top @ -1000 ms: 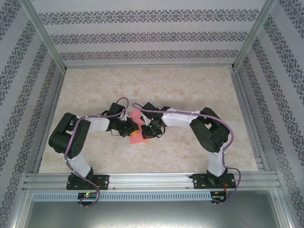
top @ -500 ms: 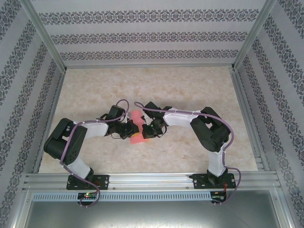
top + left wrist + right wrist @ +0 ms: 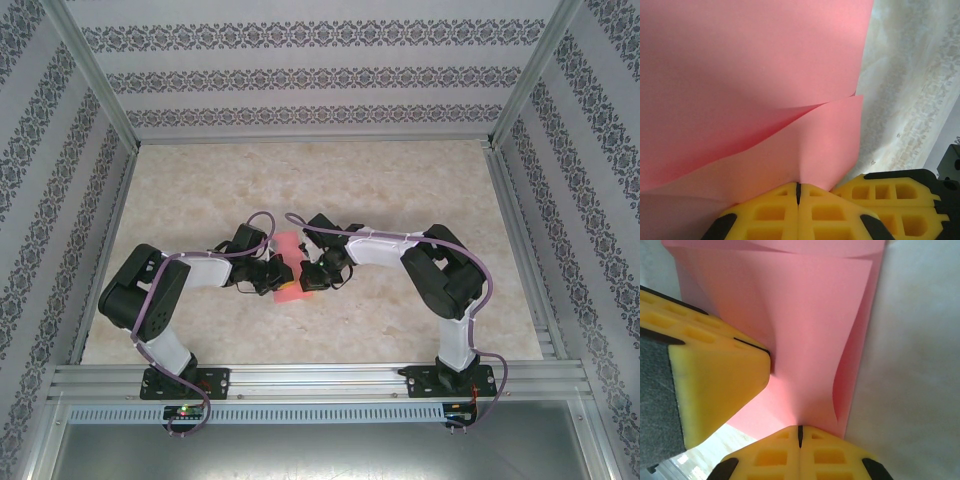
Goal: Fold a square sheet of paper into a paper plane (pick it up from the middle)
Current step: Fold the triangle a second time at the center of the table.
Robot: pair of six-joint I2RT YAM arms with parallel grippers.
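Observation:
The square sheet of paper [image 3: 289, 293] is salmon-pink and folded into overlapping layers, lying between the two grippers at the table's middle. My left gripper [image 3: 272, 274] is shut on its left edge. In the left wrist view the paper [image 3: 750, 75] rises from the closed yellow fingertips of the left gripper [image 3: 798, 186], with a flap lifted. My right gripper [image 3: 310, 276] is shut on the opposite edge. In the right wrist view the sheet [image 3: 805, 325] is pinched in the right gripper [image 3: 800, 429], and a left fingertip [image 3: 715, 375] shows beside it.
The beige marbled table [image 3: 400, 190] is fenced by aluminium rails and patterned walls. Both arms bend inward from their bases at the near edge. The right gripper's yellow fingers [image 3: 890, 192] sit close beside the left ones.
The left gripper's jaws have closed onto the paper's edge, and the left arm's elbow shifted slightly. The right arm and its grip stayed as they were.

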